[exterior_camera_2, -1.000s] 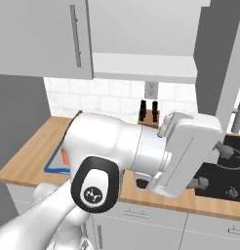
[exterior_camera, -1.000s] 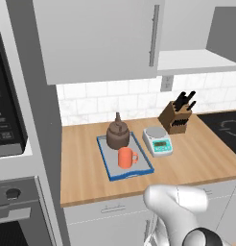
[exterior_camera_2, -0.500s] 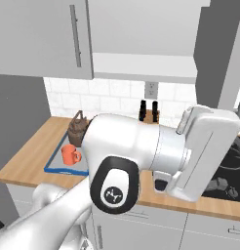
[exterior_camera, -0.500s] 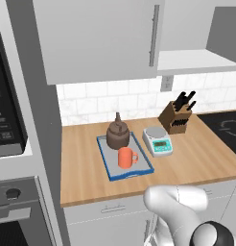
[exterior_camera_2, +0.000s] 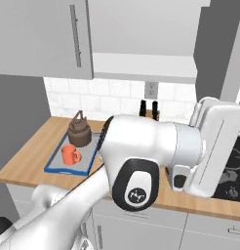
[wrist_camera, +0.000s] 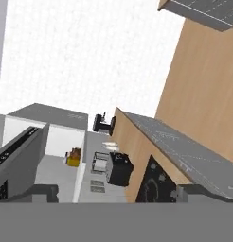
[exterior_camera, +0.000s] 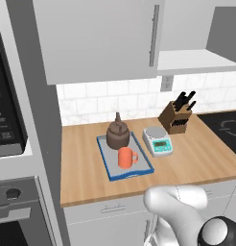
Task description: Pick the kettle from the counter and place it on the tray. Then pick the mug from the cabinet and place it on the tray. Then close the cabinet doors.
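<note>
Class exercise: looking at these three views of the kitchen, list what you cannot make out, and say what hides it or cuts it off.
- Right cabinet door: cut off by the left base view's edge, so how far it stands open is unclear.
- Knife block: right base view, mostly hidden behind the arm.
- Tray: right base view, its right end covered by the arm.
- Gripper: hand view, just the tips show, apart with nothing between.

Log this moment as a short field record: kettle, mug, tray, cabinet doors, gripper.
kettle: squat dark brown kettle stands on the tray, at its back end
mug: small orange mug on the tray, in front of the kettle
tray: flat grey tray with blue rim on the wooden counter
cabinet doors: left grey door shut; right door swung open
gripper: open, holding nothing
</note>
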Robot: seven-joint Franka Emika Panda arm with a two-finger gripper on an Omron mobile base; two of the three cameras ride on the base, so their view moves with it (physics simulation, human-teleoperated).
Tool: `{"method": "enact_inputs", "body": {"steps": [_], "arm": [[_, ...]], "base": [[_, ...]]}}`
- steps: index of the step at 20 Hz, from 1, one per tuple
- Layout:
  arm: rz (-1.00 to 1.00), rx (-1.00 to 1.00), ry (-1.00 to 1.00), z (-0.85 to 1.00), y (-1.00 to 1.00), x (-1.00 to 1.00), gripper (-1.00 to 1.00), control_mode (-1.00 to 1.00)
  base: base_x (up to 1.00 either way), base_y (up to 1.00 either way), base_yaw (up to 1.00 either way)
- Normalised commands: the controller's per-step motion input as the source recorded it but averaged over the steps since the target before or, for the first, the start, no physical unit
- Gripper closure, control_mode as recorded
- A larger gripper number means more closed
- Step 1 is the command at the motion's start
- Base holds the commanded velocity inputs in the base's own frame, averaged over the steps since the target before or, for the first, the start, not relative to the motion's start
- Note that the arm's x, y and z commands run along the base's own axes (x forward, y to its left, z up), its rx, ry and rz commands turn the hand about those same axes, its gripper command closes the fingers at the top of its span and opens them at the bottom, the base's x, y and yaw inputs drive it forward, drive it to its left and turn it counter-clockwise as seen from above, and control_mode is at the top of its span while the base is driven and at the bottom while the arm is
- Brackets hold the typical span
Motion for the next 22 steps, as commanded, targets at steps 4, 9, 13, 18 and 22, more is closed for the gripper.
{"method": "enact_inputs", "body": {"steps": [4,9,13,18,22], "arm": [[0.25,0.00,0.09,0.00,-0.13,0.17,-1.00,-1.00],[0.26,0.00,0.10,0.00,-0.05,0.23,-1.00,-1.00],[0.27,0.00,0.10,0.01,0.00,0.31,-1.00,-1.00],[0.28,0.00,0.12,0.00,0.15,0.28,-1.00,-1.00],[0.27,0.00,0.13,0.00,0.33,0.26,-1.00,-1.00]], "base": [[0.00,0.00,0.00],[0.00,0.00,0.00],[0.00,0.00,0.00],[0.00,0.00,0.00],[0.00,0.00,0.00]]}}
